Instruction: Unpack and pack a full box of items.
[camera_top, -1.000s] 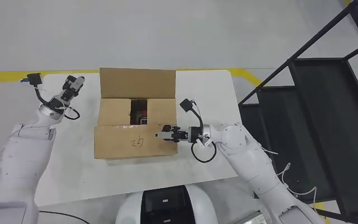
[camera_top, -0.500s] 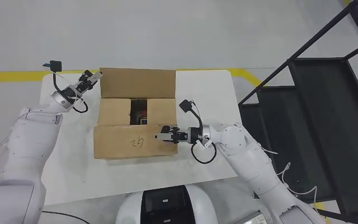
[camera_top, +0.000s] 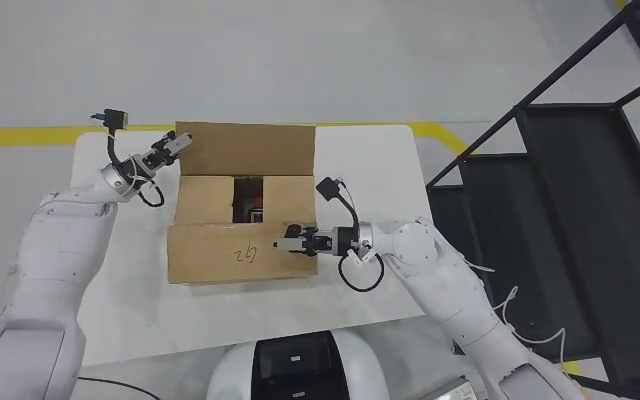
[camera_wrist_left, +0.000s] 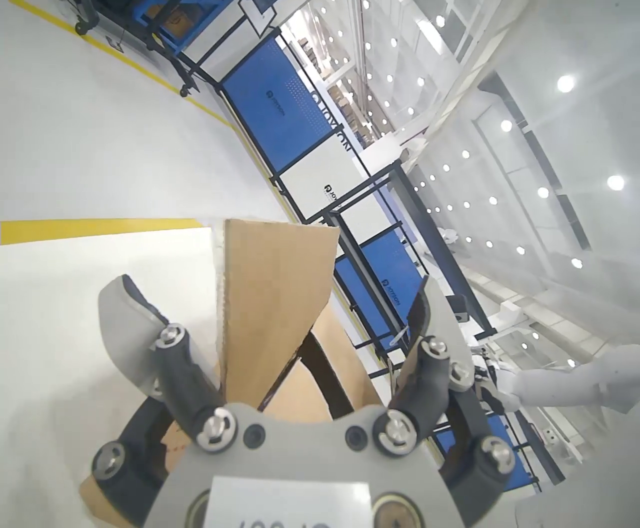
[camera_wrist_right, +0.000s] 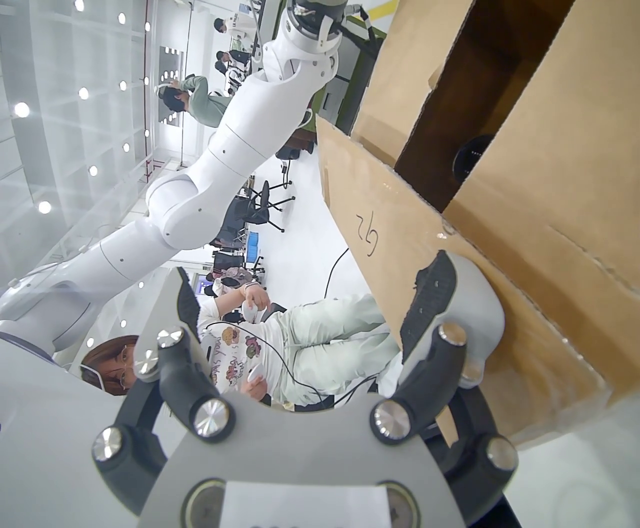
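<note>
cardboard box sits mid-table, far flap opened. left gripper, fingers spread, straddles the far flap's left corner edge. right gripper, likewise unclenched, is at the near flap's right edge. bare tabletop flanks both sides.

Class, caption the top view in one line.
Open left gripper at the far flap of a cardboard box, open right gripper at its near flap, on a table.
</note>
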